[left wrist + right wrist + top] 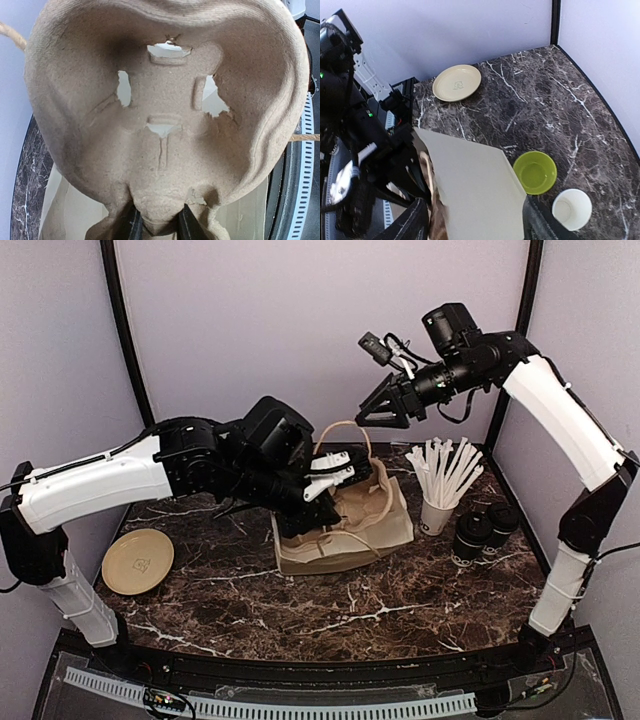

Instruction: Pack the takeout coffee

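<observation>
Two black lidded coffee cups [470, 535] [502, 520] stand at the right of the table, apart from both grippers. My left gripper [330, 477] is shut on the edge of a tan pulp cup carrier [165, 100], my fingertips [186, 225] pinching it from above. It holds the empty carrier [375, 505] at the mouth of a beige paper bag [320, 555], between the bag's twine handles. My right gripper [383, 412] hangs open and empty high above the back of the table. In the right wrist view [477, 230] it looks down on the bag [470, 185].
A white cup of straws [435, 512] stands left of the coffee cups. A tan plate [137, 560] lies at the left. Behind the bag sit a lime-green bowl [535, 171] and an open cup with a white inside [571, 209], its body hidden.
</observation>
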You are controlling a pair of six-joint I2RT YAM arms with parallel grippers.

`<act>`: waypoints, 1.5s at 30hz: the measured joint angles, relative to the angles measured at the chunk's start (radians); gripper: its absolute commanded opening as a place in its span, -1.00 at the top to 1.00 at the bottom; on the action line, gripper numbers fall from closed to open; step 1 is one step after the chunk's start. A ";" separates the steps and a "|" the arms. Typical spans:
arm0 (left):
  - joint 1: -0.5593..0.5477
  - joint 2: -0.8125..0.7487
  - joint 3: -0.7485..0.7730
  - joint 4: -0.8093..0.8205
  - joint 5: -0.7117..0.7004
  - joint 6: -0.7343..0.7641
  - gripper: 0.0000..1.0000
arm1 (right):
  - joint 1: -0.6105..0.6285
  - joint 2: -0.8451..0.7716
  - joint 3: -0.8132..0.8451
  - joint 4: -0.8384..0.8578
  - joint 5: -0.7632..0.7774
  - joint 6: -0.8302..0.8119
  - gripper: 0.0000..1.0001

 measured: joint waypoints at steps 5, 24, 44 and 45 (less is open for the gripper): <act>-0.003 0.008 0.021 -0.062 -0.046 0.014 0.52 | -0.116 -0.010 -0.010 0.006 -0.022 -0.009 -0.37; -0.004 0.017 0.040 -0.219 -0.074 0.060 0.47 | -0.052 0.299 -0.286 0.166 0.120 -0.015 0.00; -0.004 0.017 0.134 -0.394 0.072 0.018 0.44 | 0.029 0.403 -0.312 -0.078 -0.116 -0.235 -0.05; -0.004 0.017 0.133 -0.397 0.080 0.018 0.44 | 0.031 0.403 -0.312 -0.085 -0.116 -0.243 -0.07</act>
